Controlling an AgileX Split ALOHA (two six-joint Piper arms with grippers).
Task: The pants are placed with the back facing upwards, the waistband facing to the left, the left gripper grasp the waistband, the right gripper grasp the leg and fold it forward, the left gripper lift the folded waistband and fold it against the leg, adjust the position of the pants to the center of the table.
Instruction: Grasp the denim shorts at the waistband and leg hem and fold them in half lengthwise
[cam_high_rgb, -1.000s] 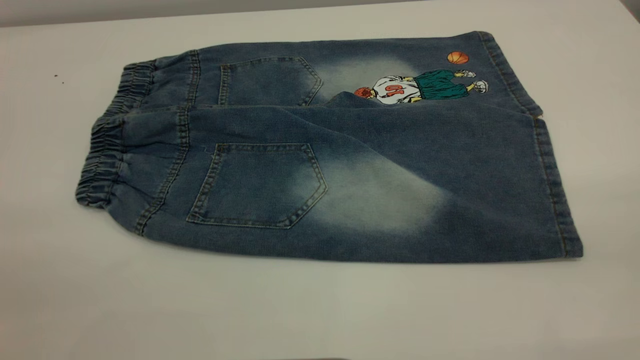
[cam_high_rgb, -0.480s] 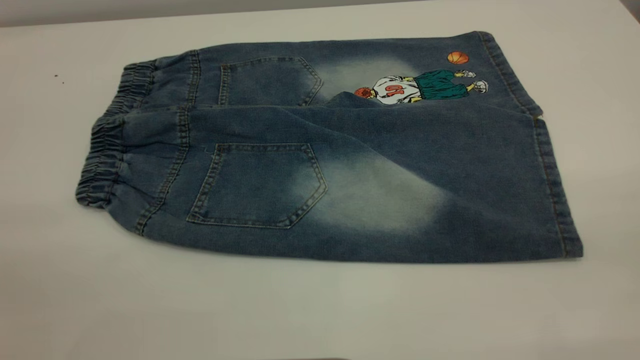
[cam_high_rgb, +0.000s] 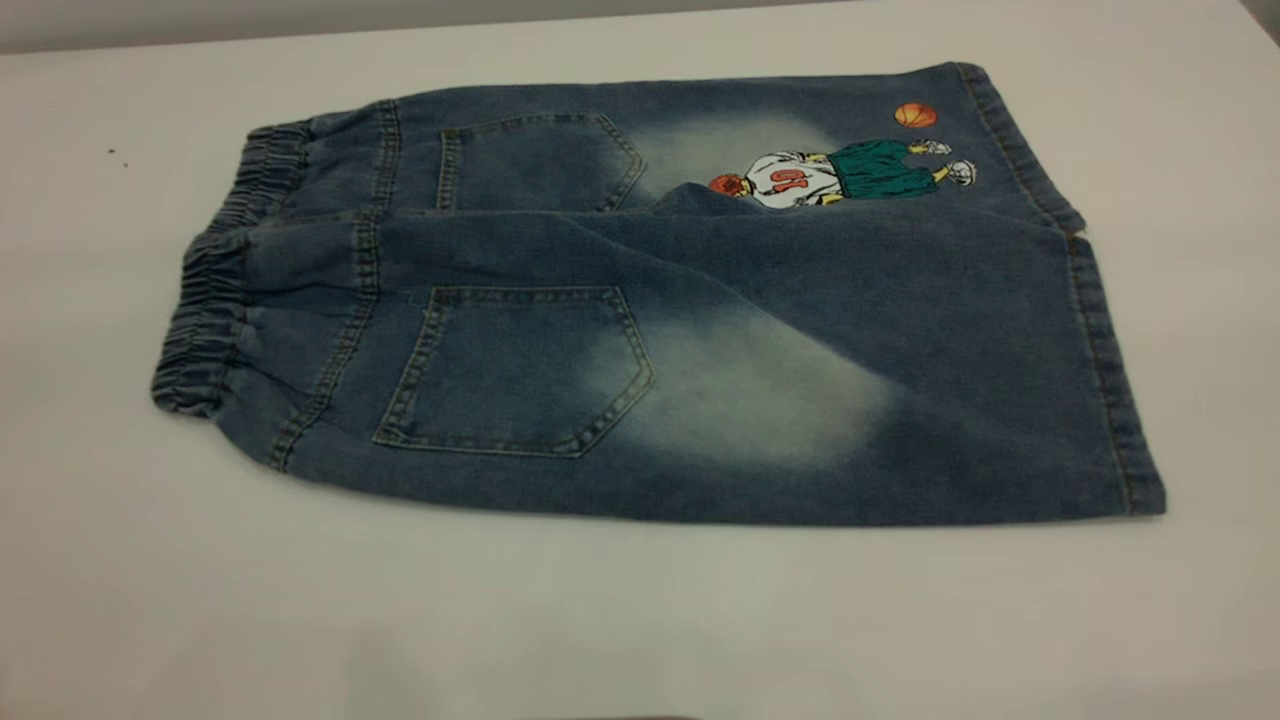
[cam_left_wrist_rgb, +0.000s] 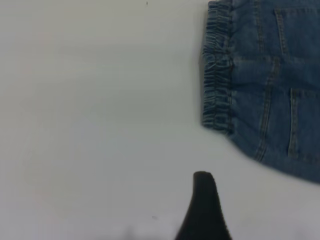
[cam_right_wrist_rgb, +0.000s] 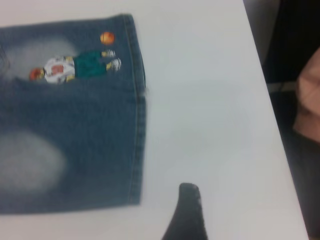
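Left gripper low in its wrist frame, clear of the waistband at upper right; finger spread impossible to tell. Same for right gripper, but clear of the leg hem at left. Pants mid-frame on table, flat, presumably ready for grasping.

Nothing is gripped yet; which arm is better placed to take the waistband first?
Left, probably. Its wrist view shows the left gripper over bare table just off the waistband. The right gripper sits beyond the leg hem, at the pants' opposite end.
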